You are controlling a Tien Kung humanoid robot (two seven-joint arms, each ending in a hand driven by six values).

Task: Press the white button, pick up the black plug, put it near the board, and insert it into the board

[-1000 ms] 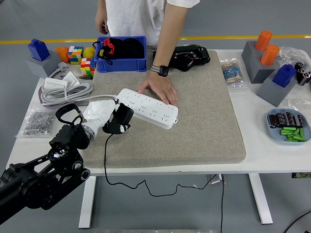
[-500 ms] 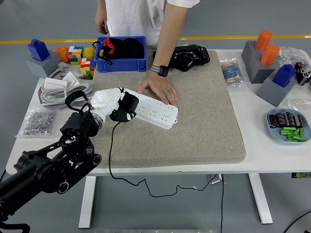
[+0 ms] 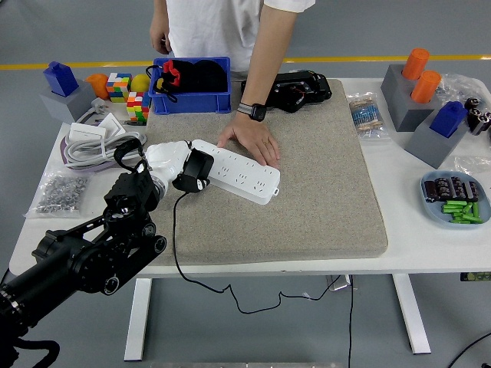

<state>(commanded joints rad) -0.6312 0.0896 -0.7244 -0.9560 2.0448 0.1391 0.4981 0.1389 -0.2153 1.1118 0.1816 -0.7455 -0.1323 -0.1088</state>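
Observation:
A white power strip (image 3: 238, 170) lies slanted on the grey felt mat (image 3: 307, 199). My left hand (image 3: 173, 165), white-fingered on a black arm, is shut on the black plug (image 3: 195, 171) and holds it against the strip's left end. The plug's black cable (image 3: 178, 253) hangs down over the table's front edge. A person's hand (image 3: 252, 142) rests flat on the strip's far side, holding it down. My right arm is out of view.
A blue bin (image 3: 192, 84) with black items stands behind the strip. Coiled grey cable (image 3: 96, 146), colour cubes (image 3: 126, 96) and a bag of screws (image 3: 57, 192) sit at the left. Grey blocks with orange and blue pieces (image 3: 418, 92) and a tray (image 3: 456, 199) are at the right.
My left arm has moved forward and up, carrying the black plug from the mat's left part to the left end of the power strip. The person's hand stays put.

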